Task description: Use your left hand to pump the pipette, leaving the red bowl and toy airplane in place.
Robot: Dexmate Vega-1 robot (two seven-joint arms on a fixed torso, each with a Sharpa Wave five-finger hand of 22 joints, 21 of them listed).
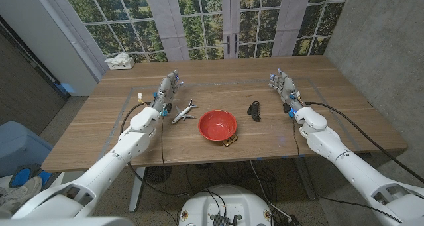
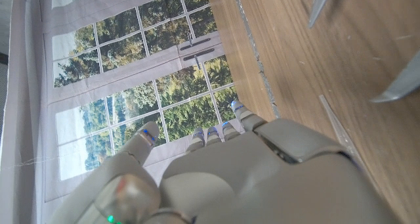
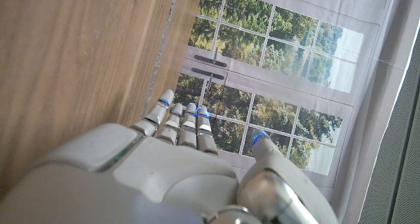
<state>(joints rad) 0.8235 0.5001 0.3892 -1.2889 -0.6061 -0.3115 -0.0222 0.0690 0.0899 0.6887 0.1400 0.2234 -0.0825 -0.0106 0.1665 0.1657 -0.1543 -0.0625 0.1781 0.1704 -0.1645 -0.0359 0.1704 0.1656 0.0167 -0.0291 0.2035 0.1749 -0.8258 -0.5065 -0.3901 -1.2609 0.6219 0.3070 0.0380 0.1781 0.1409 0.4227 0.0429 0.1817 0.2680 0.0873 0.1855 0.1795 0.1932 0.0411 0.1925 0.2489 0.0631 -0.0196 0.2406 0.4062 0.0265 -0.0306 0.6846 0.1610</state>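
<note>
The white left arm comes in from the near corner and ends in the grey left hand (image 1: 169,90), which stands over the table's left half with its fingers stretched out and apart, nothing in them. The left wrist view shows the back of this hand (image 2: 262,178), released, beside bare wood. The right hand (image 1: 283,85) stands the same way on the other side, fingers straight and holding nothing; its back (image 3: 164,171) appears in the right wrist view.

The pipette is hard to make out. A small pale thing with a yellowish end (image 1: 140,97) just left of the left hand is a connector on the left arm's cable, not the pipette.

The round red plastic bowl (image 1: 217,124) sits upright near the table's middle, with nothing visible inside. A small gold-coloured object (image 1: 230,141) pokes out at its near rim. The white toy airplane (image 1: 183,112) lies between the bowl and the left hand, just beside the wrist. A black claw hair clip (image 1: 254,111) lies right of the bowl, and a pale tissue box (image 1: 120,61) stands at the far left corner.
</note>
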